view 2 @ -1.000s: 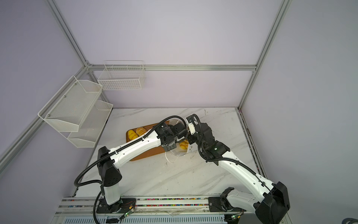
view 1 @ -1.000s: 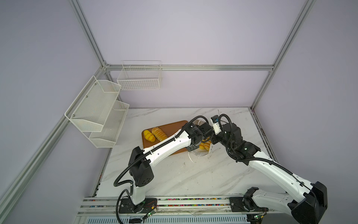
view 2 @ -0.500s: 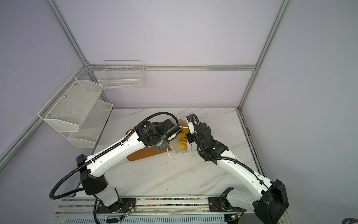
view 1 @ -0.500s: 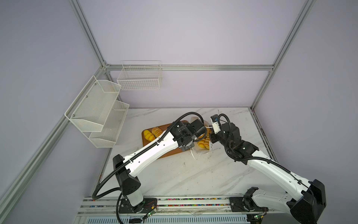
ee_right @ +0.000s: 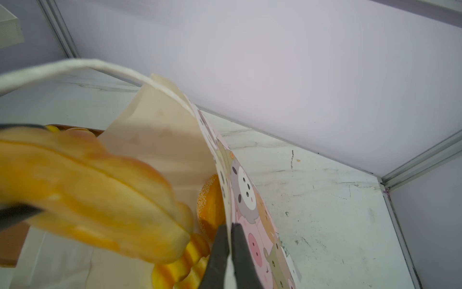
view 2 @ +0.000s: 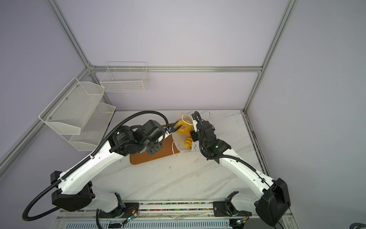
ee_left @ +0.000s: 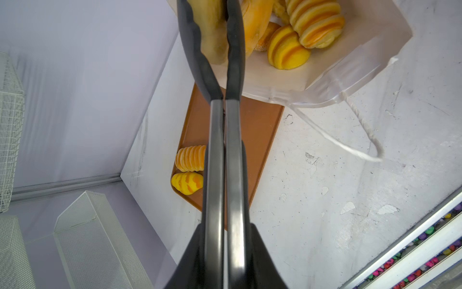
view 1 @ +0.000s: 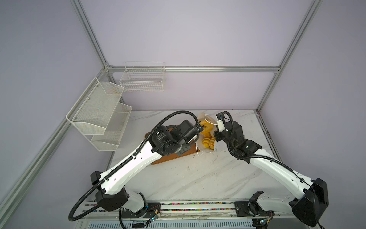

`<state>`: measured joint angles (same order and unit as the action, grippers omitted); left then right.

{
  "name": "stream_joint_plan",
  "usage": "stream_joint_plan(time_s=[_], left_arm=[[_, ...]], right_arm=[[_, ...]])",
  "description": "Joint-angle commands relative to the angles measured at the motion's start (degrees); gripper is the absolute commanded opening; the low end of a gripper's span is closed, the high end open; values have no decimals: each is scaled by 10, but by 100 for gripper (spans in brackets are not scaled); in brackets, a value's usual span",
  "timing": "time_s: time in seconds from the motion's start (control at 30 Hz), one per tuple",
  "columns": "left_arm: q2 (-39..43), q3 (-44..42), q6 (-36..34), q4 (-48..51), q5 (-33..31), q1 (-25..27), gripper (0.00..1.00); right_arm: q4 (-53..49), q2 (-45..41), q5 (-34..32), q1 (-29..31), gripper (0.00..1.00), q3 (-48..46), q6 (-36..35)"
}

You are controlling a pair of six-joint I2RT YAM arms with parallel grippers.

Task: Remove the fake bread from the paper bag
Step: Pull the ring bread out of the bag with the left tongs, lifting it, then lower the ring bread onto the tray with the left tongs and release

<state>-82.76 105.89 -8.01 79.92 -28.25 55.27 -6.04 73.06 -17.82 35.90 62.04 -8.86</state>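
Observation:
The paper bag (view 1: pixel 217 148) stands open on the marble table, white inside (ee_left: pixel 350 62), cartoon animals outside (ee_right: pixel 250 200). My right gripper (ee_right: pixel 230 231) is shut on its near wall, in both top views at the bag's right side (view 2: pixel 193 136). My left gripper (ee_left: pixel 208 15) has long tong-like fingers shut on one golden piece of fake bread (view 1: pixel 206 126) (view 2: pixel 183 128) at the bag's mouth; this piece is large and blurred in the right wrist view (ee_right: pixel 87 190). More ridged pastries (ee_left: pixel 287 52) (ee_left: pixel 317 22) (view 1: pixel 208 141) lie inside the bag.
A brown tray (view 1: pixel 168 158) (ee_left: pixel 255 130) lies left of the bag under my left arm, with two pastries (ee_left: pixel 190 157) (ee_left: pixel 186 182) at its far end. White mesh shelves (view 1: pixel 99 115) and a wire basket (view 1: pixel 142 79) hang on the walls. A rail (view 1: pixel 188 206) runs along the front.
My left arm has swung up and back, drawing its gripper with the pastry up from inside the bag to its mouth. The right gripper has kept its hold on the bag.

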Motion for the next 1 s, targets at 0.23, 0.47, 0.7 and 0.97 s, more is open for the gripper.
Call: stream_joint_plan(time_s=[0.23,0.47,0.7,0.97], left_arm=[[105,-53,70,-75,-45,1,0],[161,-96,127,-78,-93,-33,0],[173,-156,235,6,-103,-85,0],[103,-241,318,58,-105,-123,0]], right_arm=[[18,53,-18,-56,0,90,-7],[-8,80,-61,-72,0,125,-21],[-34,88,-81,-83,0,170,-55],[-53,96,-93,-83,0,191,-66]])
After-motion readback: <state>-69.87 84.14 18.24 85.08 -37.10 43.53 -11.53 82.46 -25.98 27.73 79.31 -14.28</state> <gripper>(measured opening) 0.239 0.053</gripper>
